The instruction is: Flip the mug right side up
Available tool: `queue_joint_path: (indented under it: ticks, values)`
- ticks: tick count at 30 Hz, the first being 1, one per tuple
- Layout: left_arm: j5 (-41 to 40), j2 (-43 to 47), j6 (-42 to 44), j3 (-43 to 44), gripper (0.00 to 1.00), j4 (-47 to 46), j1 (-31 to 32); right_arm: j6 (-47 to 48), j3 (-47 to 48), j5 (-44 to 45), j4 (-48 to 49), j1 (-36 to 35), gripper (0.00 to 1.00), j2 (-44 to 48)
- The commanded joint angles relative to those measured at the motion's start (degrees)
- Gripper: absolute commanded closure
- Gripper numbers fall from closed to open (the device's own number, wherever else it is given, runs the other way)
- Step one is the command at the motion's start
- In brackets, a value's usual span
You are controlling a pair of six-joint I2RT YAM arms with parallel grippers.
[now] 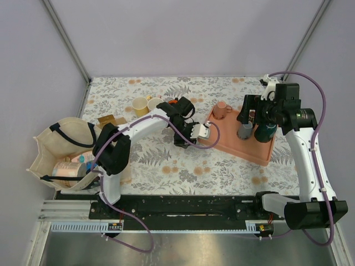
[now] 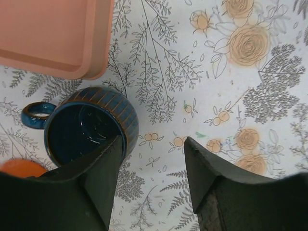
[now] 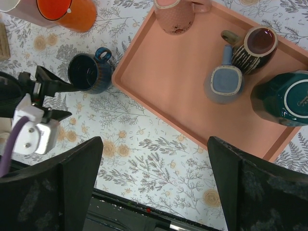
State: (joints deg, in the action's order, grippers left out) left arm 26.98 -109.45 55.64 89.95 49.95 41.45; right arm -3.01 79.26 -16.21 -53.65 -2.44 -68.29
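A dark blue mug (image 2: 86,126) stands mouth up on the flowered cloth, just off the corner of the pink tray (image 2: 53,33), with its handle (image 2: 36,113) pointing away from my fingers. The left gripper (image 2: 154,166) is open and only cloth shows between its jaws; its left finger (image 2: 101,178) lies against or just over the mug's near rim. In the right wrist view the mug (image 3: 87,72) shows its dark inside, and the left gripper (image 3: 57,98) sits just beside it. The right gripper (image 3: 154,183) hangs open above the tray's near edge, holding nothing.
The tray (image 3: 168,82) carries a pink mug (image 3: 174,17), a grey-blue mug (image 3: 225,82), a dark striped mug (image 3: 255,45) and a teal vessel (image 3: 284,98). An orange cup (image 3: 65,12), a yellow mug (image 1: 140,105) and a white cup (image 1: 154,102) stand behind. A cloth bag (image 1: 61,152) sits left.
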Motion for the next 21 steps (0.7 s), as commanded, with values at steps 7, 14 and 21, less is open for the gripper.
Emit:
queue_joint_path:
  ticks: [7,14,21]
  values:
    - [-4.83,-5.42,4.93,2.69,0.54,-7.66,-0.23,-0.25,-0.86,-1.02,1.44,0.77,0.0,1.76]
    - [-6.5,-9.9,6.85,8.74,0.58,-7.94,-0.32,0.28,-1.39,-0.84,0.74,1.03,0.01,1.58]
    - [-6.94,-15.96,7.29,17.35,0.6,-6.45,-1.11,1.6,-1.83,0.73,0.56,1.47,0.0,0.71]
